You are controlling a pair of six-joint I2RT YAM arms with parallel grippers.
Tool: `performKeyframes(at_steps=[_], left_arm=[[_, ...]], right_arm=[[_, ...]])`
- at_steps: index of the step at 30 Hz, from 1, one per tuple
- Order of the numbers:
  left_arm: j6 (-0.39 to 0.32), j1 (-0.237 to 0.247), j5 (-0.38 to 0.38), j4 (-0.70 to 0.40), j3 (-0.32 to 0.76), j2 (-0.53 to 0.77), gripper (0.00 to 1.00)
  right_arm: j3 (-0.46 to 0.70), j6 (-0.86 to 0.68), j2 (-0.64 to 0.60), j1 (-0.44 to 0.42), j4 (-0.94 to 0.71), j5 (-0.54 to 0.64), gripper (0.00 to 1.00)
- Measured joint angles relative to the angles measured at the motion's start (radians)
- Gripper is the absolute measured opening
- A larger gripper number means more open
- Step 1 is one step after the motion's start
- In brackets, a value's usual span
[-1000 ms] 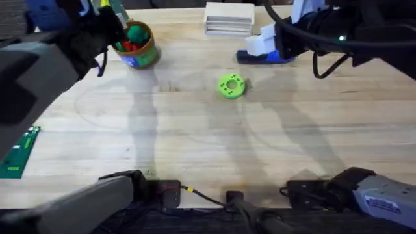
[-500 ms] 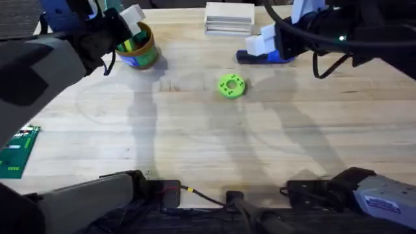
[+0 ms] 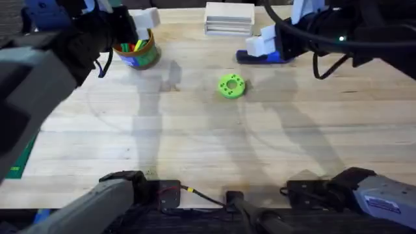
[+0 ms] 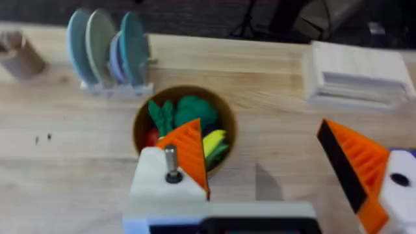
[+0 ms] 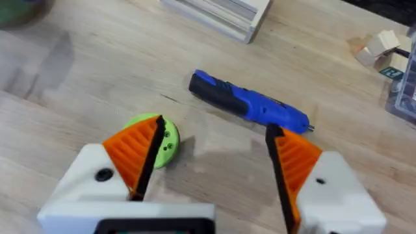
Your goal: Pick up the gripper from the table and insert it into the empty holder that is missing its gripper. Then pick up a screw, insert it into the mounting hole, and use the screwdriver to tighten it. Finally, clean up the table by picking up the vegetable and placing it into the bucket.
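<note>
Now the bucket (image 4: 184, 123) holds the vegetable (image 4: 213, 142) among green toys, both claws gaping wide.

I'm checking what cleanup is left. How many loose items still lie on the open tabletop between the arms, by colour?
Blue: 1, the screwdriver
Green: 1, the round disc
Total: 2
The yellow and green vegetable already sits in the bucket.

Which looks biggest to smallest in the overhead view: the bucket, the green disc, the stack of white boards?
1. stack of white boards
2. bucket, partly covered by the left arm
3. green disc
</note>
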State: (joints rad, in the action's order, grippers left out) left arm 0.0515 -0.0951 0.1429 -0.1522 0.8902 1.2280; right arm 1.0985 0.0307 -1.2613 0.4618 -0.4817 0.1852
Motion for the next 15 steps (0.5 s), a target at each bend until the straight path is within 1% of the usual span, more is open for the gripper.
performKeyframes(at_steps=[3,6,10,12,15], left_arm=[[-0.100,0.061,0.006,-0.080,0.000,-0.095,0.996],[-0.171,0.136,0.016,-0.194,0.000,-0.186,0.995],[-0.213,0.234,0.019,-0.355,0.000,-0.278,0.995],[-0.224,0.288,0.021,-0.436,0.000,-0.318,0.995],[-0.234,0.350,0.022,-0.525,0.000,-0.360,0.995]], right_arm=[[0.000,0.000,0.000,0.000,-0.026,0.000,0.992],[0.000,0.000,0.001,0.000,-0.085,0.000,0.992],[0.000,0.000,0.032,0.000,-0.144,0.000,0.992],[0.000,0.000,0.073,0.000,-0.152,0.000,0.992],[0.000,0.000,0.139,0.000,-0.154,0.000,0.992]])
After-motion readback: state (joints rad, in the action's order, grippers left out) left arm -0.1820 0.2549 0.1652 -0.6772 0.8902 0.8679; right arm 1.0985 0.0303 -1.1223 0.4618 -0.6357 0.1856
